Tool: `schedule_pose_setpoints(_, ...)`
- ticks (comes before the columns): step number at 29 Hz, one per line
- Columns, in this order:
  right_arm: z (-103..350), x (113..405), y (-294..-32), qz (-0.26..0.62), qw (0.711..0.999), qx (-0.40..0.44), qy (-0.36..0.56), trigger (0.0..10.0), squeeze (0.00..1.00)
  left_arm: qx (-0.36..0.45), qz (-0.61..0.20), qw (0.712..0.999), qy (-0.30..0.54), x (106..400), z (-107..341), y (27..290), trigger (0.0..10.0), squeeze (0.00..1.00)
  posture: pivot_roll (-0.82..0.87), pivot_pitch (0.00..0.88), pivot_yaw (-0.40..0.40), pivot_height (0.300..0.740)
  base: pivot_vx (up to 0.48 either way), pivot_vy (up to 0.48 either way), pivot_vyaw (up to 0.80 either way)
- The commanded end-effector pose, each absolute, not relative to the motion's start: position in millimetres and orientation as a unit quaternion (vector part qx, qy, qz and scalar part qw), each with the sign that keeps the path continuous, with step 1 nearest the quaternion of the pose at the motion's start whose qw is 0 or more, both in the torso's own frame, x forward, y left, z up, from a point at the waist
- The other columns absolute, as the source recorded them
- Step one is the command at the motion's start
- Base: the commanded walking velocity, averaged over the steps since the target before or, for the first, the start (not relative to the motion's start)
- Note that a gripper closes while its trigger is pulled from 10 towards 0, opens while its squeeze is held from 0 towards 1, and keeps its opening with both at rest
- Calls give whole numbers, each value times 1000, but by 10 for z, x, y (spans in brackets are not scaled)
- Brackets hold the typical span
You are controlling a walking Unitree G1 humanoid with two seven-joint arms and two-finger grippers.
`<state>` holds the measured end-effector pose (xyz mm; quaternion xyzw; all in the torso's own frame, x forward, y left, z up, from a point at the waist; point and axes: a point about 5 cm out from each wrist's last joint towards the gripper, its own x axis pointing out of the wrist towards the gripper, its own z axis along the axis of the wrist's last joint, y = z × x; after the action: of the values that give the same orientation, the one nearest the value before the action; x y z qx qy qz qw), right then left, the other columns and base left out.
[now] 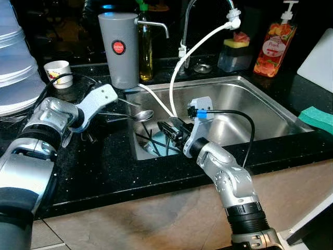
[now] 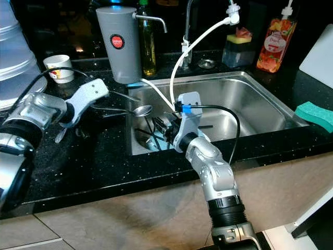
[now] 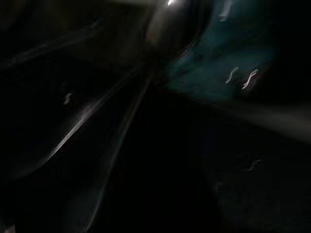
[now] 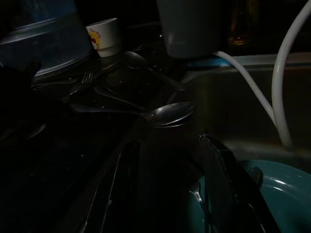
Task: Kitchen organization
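Left gripper (image 1: 118, 108) empty above spoon (image 1: 136, 115) handle, spoon level, bowl toward sink (image 1: 250, 112). Right gripper (image 1: 167, 127) parted, low over sink's left end.

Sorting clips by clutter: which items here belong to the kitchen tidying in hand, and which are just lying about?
In play:
left gripper, empty, near a spoon over the sink's edge
right gripper low in the sink, over a teal bowl

Lying about:
grey jug
paper cup
soap bottle
green sponge
white hose
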<state>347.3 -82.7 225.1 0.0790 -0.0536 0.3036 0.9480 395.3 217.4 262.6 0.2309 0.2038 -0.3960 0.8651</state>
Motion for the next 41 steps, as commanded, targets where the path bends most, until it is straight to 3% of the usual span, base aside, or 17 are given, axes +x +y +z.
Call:
schedule_pose_setpoints(1, 2262, 3476, -806, 310, 945, 84, -50, 10000, 0, 180, -420, 874, 167, 3946, 2806, 2145, 0, 0, -35, 91, 32, 740, 0, 0, 0)
schedule_pose_setpoints(4, 2263, 3476, -806, 311, 945, 86, -50, 10000, 0, 128, -434, 884, 115, 3940, 2991, 2132, 0, 0, -33, 92, 32, 740, 0, 0, 0)
schedule_pose_setpoints(7, 2263, 3476, -803, 312, 945, 87, -50, 10000, 0, 123, -428, 890, 101, 3947, 3022, 2135, 0, 0, -33, 92, 32, 740, 0, 0, 0)
schedule_pose_setpoints(9, 2264, 3474, -797, 313, 944, 88, -50, 10000, 0, 143, -386, 908, 77, 3995, 3027, 2135, 0, 0, -28, 94, 26, 740, 0, 0, 0)
schedule_pose_setpoints(10, 2262, 3473, -792, 314, 944, 89, -50, 10000, 0, 167, -349, 920, 67, 4035, 3001, 2129, 3725, 0, -28, 94, 26, 740, 0, 0, 0)
schedule_pose_setpoints(12, 2262, 3473, -792, 314, 944, 89, -50, 10000, 0, 167, -349, 920, 67, 4035, 3001, 2129, 3725, 0, -28, 94, 26, 740, 0, 0, 0)
schedule_pose_setpoints(13, 2257, 3472, -786, 315, 944, 89, -49, 10000, 0, 205, -312, 926, 59, 4076, 2948, 2102, 5098, 0, -26, 96, 24, 740, 0, 0, 0)
schedule_pose_setpoints(14, 2253, 3465, -781, 316, 943, 89, -48, 10000, 0, 223, -287, 930, 50, 4108, 2903, 2061, 10000, 796, -29, 101, 26, 740, 0, 0, 0)
schedule_pose_setpoints(15, 2250, 3460, -778, 316, 943, 90, -48, 10000, 0, 223, -280, 933, 43, 4122, 2876, 2024, 10000, 1000, -29, 101, 26, 740, 0, 0, 0)
schedule_pose_setpoints(19, 2240, 3439, -783, 314, 944, 91, -47, 10000, 0, 215, -311, 925, 39, 4127, 2790, 1883, 10000, 1000, -35, 105, 36, 740, 0, 0, 0)
schedule_pose_setpoints(25, 2213, 3411, -799, 309, 945, 93, -44, 10000, 0, 318, -308, 896, 38, 4147, 2664, 1724, 10000, 1000, -44, 109, 46, 740, 0, 0, 0)
schedule_pose_setpoints(30, 2199, 3391, -802, 308, 946, 93, -43, 10000, 0, 335, -318, 887, 22, 4158, 2599, 1531, 10000, 1000, -49, 110, 50, 740, 0, 0, 0)
schedule_pose_setpoints(41, 2210, 3379, -826, 302, 948, 95, -43, 10000, 0, 256, -389, 885, 28, 4130, 2540, 1258, 10000, 1000, -54, 127, 55, 740, 0, 0, 0)
